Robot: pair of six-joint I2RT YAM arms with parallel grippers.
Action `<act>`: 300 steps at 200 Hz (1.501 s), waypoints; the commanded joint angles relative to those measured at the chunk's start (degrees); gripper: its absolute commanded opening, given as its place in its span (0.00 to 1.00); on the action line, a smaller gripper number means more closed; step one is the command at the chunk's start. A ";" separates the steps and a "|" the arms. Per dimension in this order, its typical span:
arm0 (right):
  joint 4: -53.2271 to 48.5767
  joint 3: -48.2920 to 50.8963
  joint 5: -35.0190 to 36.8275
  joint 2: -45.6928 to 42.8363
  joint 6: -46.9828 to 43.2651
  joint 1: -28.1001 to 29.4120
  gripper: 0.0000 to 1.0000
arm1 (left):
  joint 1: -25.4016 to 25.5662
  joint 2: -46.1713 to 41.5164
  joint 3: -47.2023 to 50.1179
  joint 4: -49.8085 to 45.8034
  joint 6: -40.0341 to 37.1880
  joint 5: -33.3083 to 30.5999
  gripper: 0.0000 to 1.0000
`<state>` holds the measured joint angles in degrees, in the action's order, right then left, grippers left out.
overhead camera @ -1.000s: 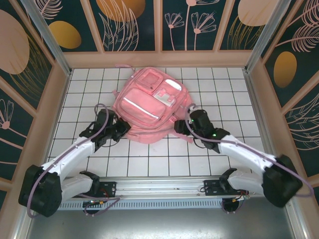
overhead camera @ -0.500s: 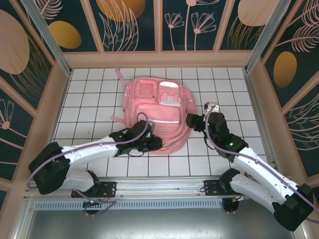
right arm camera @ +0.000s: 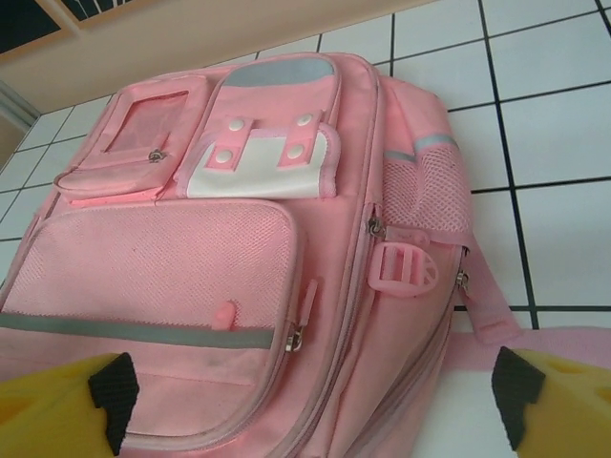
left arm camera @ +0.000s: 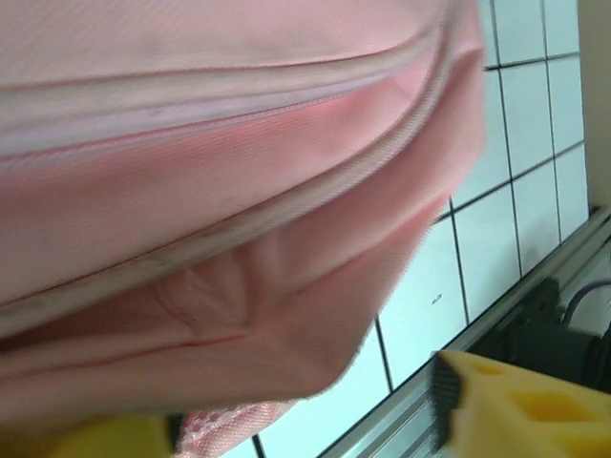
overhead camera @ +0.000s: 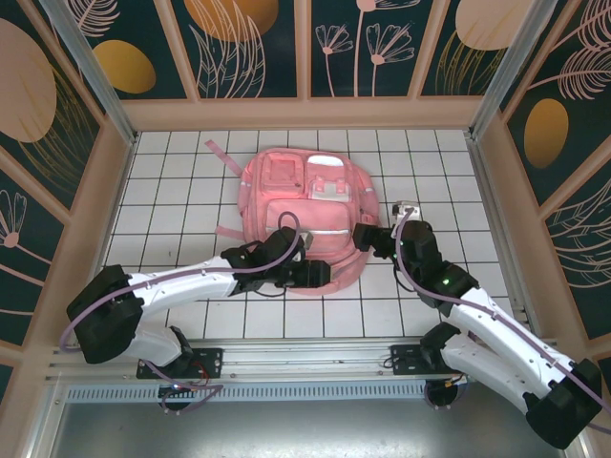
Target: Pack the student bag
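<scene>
One white-tiled counter (overhead camera: 172, 181) with dark grid lines carries everything. Student bag (overhead camera: 301, 205) lies flat on it, front side up, around the middle and toward the far wall, with pink straps (overhead camera: 220, 156) trailing off its left edge. Left tool (overhead camera: 323, 275) is at the bag's near edge, its arm reaching in from the left. Jaws stand apart; yellow fingers (left arm camera: 520, 410) sit low in the wrist view with a fold of pink fabric hanging between them, apparently clamped by neither, though that view is too close and blurred to be sure. Right tool (overhead camera: 361, 235) is just beside the bag's right side, jaws wide, gripping nothing. Its black pads (right arm camera: 113, 386) sit at the two lower corners of the wrist view. On the bag: mesh front pocket (right arm camera: 153, 267), grey reflective strip (right arm camera: 143, 332) along its lower part, white snap flap (right arm camera: 263, 157) above, mesh side pocket (right arm camera: 425, 196), pink buckle (right arm camera: 404, 269) below that, metal zipper pull (right arm camera: 296, 334).
</scene>
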<state>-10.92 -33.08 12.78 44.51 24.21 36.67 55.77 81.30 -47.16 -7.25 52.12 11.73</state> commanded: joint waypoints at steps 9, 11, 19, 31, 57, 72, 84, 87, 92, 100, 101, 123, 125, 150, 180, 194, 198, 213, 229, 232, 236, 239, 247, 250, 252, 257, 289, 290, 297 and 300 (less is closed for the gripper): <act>-1.25 -4.22 2.13 -0.22 -3.70 -0.65 0.99 | -0.42 -6.72 -1.97 0.13 -7.35 -4.05 0.99; -1.29 -4.48 2.16 -0.21 -3.98 -0.68 0.99 | -0.47 -7.10 -1.97 0.33 -7.97 -4.03 0.99; -1.17 -5.39 2.14 -0.23 -5.11 -0.88 0.99 | -1.09 -8.57 -2.17 0.98 -10.32 -3.58 0.99; -0.72 -6.30 3.56 -0.14 -5.31 -1.44 0.99 | -3.61 -10.16 -3.79 -0.99 -13.64 -4.84 0.98; 1.16 -8.00 6.98 1.18 -4.45 -4.79 0.99 | -14.37 -14.99 -5.94 -3.33 -18.13 -7.80 0.98; 2.72 -8.54 7.45 2.73 -5.28 -7.74 0.99 | -17.87 -17.28 -7.49 -5.16 -21.13 -18.23 0.99; 4.44 -8.83 7.78 3.62 -5.22 -10.27 0.99 | -18.52 -19.46 -6.08 -4.06 -22.86 -34.32 0.99; 5.08 -8.80 7.83 3.85 -5.30 -10.90 0.99 | -18.63 -20.10 -5.07 -2.77 -24.11 -37.49 0.99; 6.01 -8.55 7.74 3.96 -5.49 -12.04 0.99 | -19.07 -21.32 -2.83 1.19 -27.72 -42.81 0.99; 7.76 -7.94 7.87 4.08 -5.19 -14.13 0.99 | -20.32 -22.78 0.92 7.51 -33.01 -49.15 0.99; 8.06 -7.86 7.96 4.13 -5.03 -14.41 0.99 | -20.56 -22.95 1.41 8.21 -33.47 -49.95 0.99; 18.10 -2.71 -0.97 5.10 -5.94 -23.90 0.99 | -30.20 -23.13 11.52 25.50 -39.23 -47.76 0.99; 19.39 -2.15 -2.22 5.20 -6.17 -24.73 0.99 | -31.27 -22.94 12.10 26.44 -39.03 -46.93 0.98; 35.31 6.00 -8.49 5.61 -13.17 -30.40 0.99 | -37.98 -17.19 17.70 38.21 -42.97 -45.09 0.98; 46.92 12.69 -4.86 9.04 -18.56 -35.06 0.99 | -47.08 -12.16 25.92 47.71 -42.10 -42.78 0.99; 48.48 14.00 -3.66 12.28 -17.22 -37.07 0.99 | -50.14 -9.83 30.46 54.31 -39.65 -40.26 0.99; 49.17 14.38 -3.67 13.14 -17.13 -37.61 0.99 | -50.59 -8.74 31.31 56.10 -39.35 -40.06 0.99; 51.82 15.91 -2.15 16.66 -14.42 -39.02 0.99 | -51.58 -6.39 31.28 58.94 -39.86 -38.38 0.99; 57.69 18.61 -4.11 21.19 -14.21 -39.47 0.99 | -52.46 -5.12 31.87 63.48 -39.20 -36.47 0.99; 59.16 19.27 -4.30 22.07 -14.44 -39.48 0.99 | -52.58 -4.73 31.79 63.58 -39.25 -36.68 0.99; 61.27 20.07 -4.34 23.39 -14.43 -39.54 0.99 | -52.68 -4.34 31.78 64.61 -39.93 -36.51 0.99; 63.01 20.86 -4.38 24.41 -14.27 -39.61 0.99 | -52.69 -4.15 31.70 64.99 -40.95 -35.80 0.99; 67.83 22.71 -4.80 27.31 -13.99 -39.87 0.99 | -52.76 -3.17 33.11 70.31 -44.55 -33.19 0.99; 70.51 23.31 -5.06 28.33 -13.91 -40.03 0.99 | -52.77 -2.69 33.97 72.86 -45.50 -32.21 0.99; 71.34 23.34 -5.29 28.63 -13.74 -40.21 0.99 | -52.89 -2.25 34.65 74.80 -45.83 -31.63 0.99; 71.43 23.06 -6.74 29.08 -14.02 -40.64 0.99 | -53.45 -1.05 35.74 78.30 -45.46 -31.12 0.99; 85.49 25.36 -13.44 35.75 -19.69 -41.42 0.99 | -56.03 6.03 37.03 87.56 -45.86 -20.51 0.99; 86.09 25.53 -13.64 36.09 -19.53 -41.59 0.99 | -56.03 5.78 36.43 85.90 -46.05 -20.12 0.99; 90.23 26.56 -14.33 38.72 -18.39 -42.70 0.99 | -56.02 5.42 33.34 78.98 -47.13 -18.29 0.99; 92.35 27.19 -14.74 39.86 -18.32 -42.88 0.99 | -56.03 5.97 33.28 79.48 -47.34 -17.85 0.99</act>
<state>60.53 -9.13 3.31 78.50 7.05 -3.92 -0.01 86.32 -9.61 70.63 8.40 -16.16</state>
